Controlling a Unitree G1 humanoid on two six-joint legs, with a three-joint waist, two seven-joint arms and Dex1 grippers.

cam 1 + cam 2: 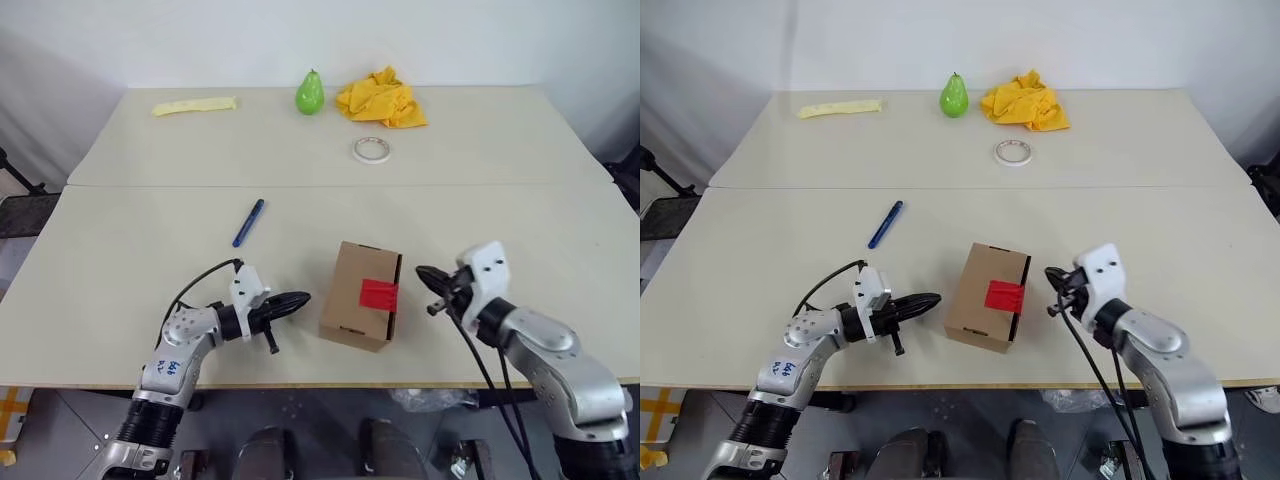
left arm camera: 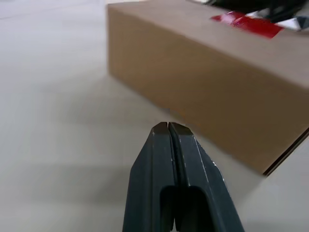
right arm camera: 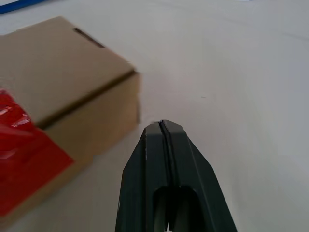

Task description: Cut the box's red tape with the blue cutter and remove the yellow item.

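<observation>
A small brown cardboard box (image 1: 360, 296) sits closed near the front edge of the table (image 1: 120, 280), turned a little askew. A short strip of bright red tape (image 1: 378, 294) runs across its top seam. The slim blue cutter (image 1: 248, 222) lies flat and slanted, well apart, behind it to the left.

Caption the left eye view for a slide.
Both shut grippers, left gripper and right gripper, flank the box sealed with red tape; the blue cutter lies untouched beyond.

Box (image 1: 358, 296) contents hidden; flaps shut.
</observation>
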